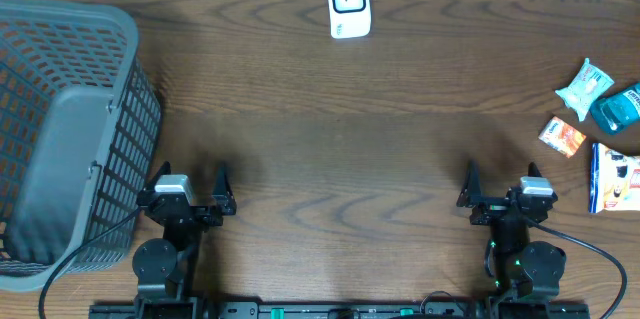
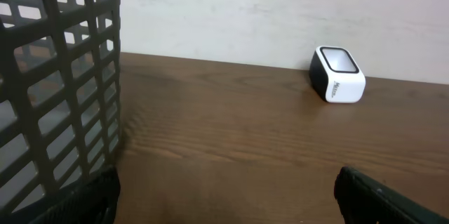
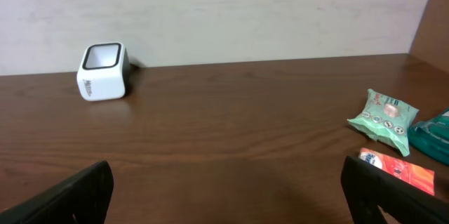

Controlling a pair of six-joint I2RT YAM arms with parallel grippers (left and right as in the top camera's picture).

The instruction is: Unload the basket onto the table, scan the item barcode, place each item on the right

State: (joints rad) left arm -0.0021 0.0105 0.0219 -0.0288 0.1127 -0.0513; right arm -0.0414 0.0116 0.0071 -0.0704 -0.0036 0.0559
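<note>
Left end effector (image 1: 191, 176): was seen at the lower left of the overhead frame, spread wide, with nothing held between its fingers (image 2: 393, 199).
Right end effector (image 1: 501, 177): was seen at the lower right of the overhead frame, likewise spread wide and holding nothing; only bare surface was seen between its fingers (image 3: 77, 192).
Scanner (image 1: 348, 4): a small white box with a dark-framed window was found at the top centre of the overhead frame, at the far edge of the surface (image 1: 340, 139), well apart from both end effectors.
Mint-green packet (image 1: 584, 89): was seen lying at the right edge of the overhead frame, just beside a teal pack (image 1: 615, 109).
Orange packet (image 1: 562, 136): was seen just below the mint-green packet, near it but not touching.
Blue-and-white packet (image 1: 612, 177): was seen lowest in the group, at the right edge, farther from the right end effector than the orange packet.
Barcodes: none could be made out on any packet.
Basket (image 1: 60, 139): a grey slatted basket was seen filling the left side of the overhead frame, its wall close beside the left end effector.
</note>
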